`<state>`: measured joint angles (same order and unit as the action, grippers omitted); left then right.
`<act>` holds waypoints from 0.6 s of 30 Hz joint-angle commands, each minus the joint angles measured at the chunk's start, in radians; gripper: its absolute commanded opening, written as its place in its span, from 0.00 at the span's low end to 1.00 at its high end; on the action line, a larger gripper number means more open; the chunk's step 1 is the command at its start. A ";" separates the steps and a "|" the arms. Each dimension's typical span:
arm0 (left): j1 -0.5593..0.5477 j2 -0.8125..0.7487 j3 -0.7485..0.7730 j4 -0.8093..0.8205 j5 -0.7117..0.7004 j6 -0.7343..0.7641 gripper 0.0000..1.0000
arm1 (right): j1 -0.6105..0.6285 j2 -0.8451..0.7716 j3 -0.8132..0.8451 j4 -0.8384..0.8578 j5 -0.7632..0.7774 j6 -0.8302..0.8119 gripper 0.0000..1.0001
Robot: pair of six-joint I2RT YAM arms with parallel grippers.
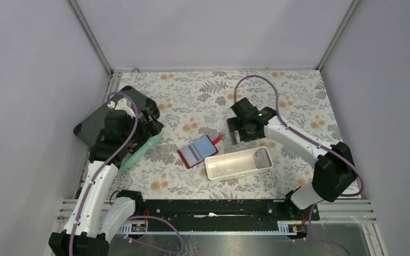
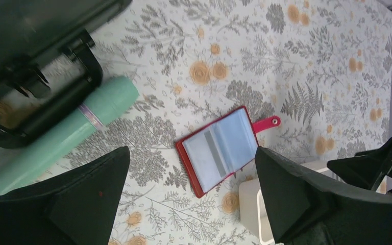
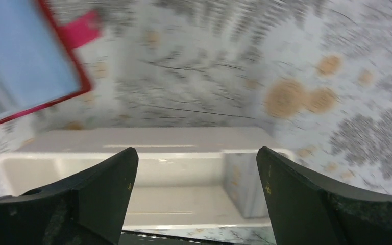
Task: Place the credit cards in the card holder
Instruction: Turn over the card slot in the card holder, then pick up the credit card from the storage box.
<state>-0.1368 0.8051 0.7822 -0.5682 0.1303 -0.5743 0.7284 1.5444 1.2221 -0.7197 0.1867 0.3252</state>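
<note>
The card holder (image 1: 197, 151) is a small red wallet lying open on the floral cloth, its snap tab pointing to the far right. A light blue credit card (image 2: 210, 153) with a grey stripe shows in its clear sleeves. Another pale bluish card (image 3: 242, 182) leans upright against the right end of the white tray (image 1: 238, 163). My left gripper (image 1: 152, 121) is open and empty, hovering left of the wallet (image 2: 186, 155). My right gripper (image 1: 240, 130) is open and empty too, above the tray's far side (image 3: 148, 140), with the wallet's corner (image 3: 81, 88) at upper left.
A teal cylinder (image 1: 141, 150) lies left of the wallet, next to a dark grey hard case (image 1: 93, 127) at the table's left edge. Both show in the left wrist view, the cylinder (image 2: 71, 135) below the case (image 2: 30, 30). Grey walls enclose the table.
</note>
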 commanded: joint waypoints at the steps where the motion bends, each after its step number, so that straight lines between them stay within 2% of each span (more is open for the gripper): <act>1: 0.068 0.061 0.156 -0.104 0.059 0.152 0.99 | -0.153 -0.070 -0.080 -0.085 0.077 -0.011 0.94; 4: 0.110 0.084 0.221 -0.114 0.034 0.192 0.99 | -0.237 -0.066 -0.111 -0.120 0.071 0.008 0.97; 7: 0.115 0.079 0.218 -0.096 -0.008 0.197 0.99 | -0.277 -0.070 -0.148 -0.125 0.046 0.024 1.00; 12: 0.123 0.040 0.157 -0.042 -0.108 0.202 0.99 | -0.303 -0.055 -0.202 -0.116 0.024 0.036 1.00; 18: 0.129 0.028 0.119 -0.015 -0.127 0.215 0.99 | -0.305 -0.063 -0.215 -0.115 0.012 0.047 1.00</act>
<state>-0.0162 0.8494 0.9207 -0.6430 0.0483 -0.3882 0.4297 1.5024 1.0111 -0.8249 0.2150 0.3473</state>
